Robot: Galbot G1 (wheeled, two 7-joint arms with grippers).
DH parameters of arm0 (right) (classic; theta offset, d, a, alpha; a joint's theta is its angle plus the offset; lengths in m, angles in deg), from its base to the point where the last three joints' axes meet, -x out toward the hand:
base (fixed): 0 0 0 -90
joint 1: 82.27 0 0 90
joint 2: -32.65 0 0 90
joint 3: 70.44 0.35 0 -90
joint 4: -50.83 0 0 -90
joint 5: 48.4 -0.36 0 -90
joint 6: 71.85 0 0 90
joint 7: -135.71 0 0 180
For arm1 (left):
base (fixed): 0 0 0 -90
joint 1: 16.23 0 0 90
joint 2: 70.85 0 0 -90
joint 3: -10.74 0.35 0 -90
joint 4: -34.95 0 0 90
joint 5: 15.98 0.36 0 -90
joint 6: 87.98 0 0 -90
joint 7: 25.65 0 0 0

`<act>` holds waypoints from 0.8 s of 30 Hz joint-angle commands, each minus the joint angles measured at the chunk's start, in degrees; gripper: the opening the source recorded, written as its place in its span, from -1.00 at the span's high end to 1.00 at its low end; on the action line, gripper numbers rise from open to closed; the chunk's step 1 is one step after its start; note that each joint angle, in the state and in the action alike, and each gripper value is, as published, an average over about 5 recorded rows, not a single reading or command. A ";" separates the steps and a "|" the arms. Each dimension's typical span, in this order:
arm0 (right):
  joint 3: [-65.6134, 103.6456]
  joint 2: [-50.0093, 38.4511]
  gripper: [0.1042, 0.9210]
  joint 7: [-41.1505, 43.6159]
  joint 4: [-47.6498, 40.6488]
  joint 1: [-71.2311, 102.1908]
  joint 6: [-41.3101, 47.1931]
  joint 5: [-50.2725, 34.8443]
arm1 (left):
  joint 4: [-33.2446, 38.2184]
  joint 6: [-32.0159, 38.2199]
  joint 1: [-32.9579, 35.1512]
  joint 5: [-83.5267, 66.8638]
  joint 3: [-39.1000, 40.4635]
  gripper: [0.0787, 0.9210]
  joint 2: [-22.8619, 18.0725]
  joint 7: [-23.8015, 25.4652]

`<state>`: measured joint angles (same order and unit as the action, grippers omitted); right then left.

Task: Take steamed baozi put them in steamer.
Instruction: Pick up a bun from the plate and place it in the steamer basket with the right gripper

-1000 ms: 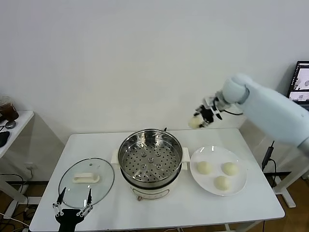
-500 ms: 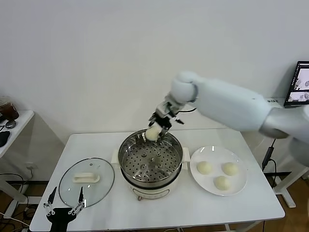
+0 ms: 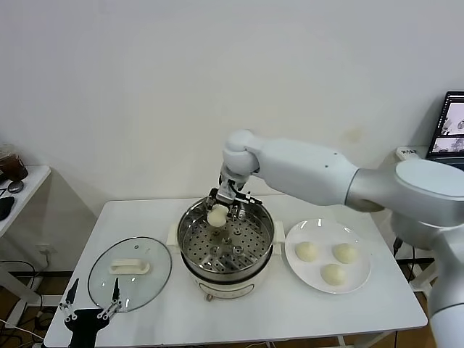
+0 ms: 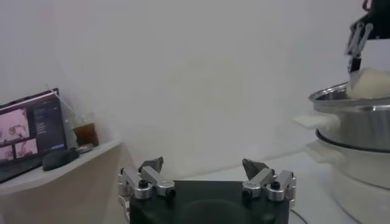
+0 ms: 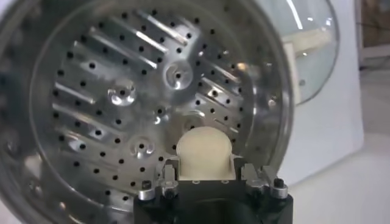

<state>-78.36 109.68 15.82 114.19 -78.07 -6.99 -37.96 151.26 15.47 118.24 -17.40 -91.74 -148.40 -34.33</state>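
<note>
The right gripper (image 3: 220, 208) clamped a smooth cream-white dough bun (image 3: 217, 214) just inside the far rim of the round shiny stainless-steel steamer (image 3: 259, 250), its perforated tray bare below. The left gripper (image 3: 90, 308) hung open over the bench's near left corner.

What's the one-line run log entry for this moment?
right gripper: shut on cream-white round bun, over shiny steel steamer | white plate: three buns | left gripper: open, parked by glass lid

In front of me is a plain white wall (image 3: 145, 87). A side table (image 3: 22, 190) stands left, a monitor (image 3: 451, 125) right.
</note>
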 commanded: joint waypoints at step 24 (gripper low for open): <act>-0.05 -12.29 -0.72 -0.26 12.88 -7.32 14.78 -15.84 | 0.20 -0.22 -0.23 -0.08 -0.55 -0.77 0.22 0.10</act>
<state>-76.25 108.46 12.11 111.81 -76.08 -13.35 -32.57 151.39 15.27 117.97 -17.45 -92.25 -148.19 -34.24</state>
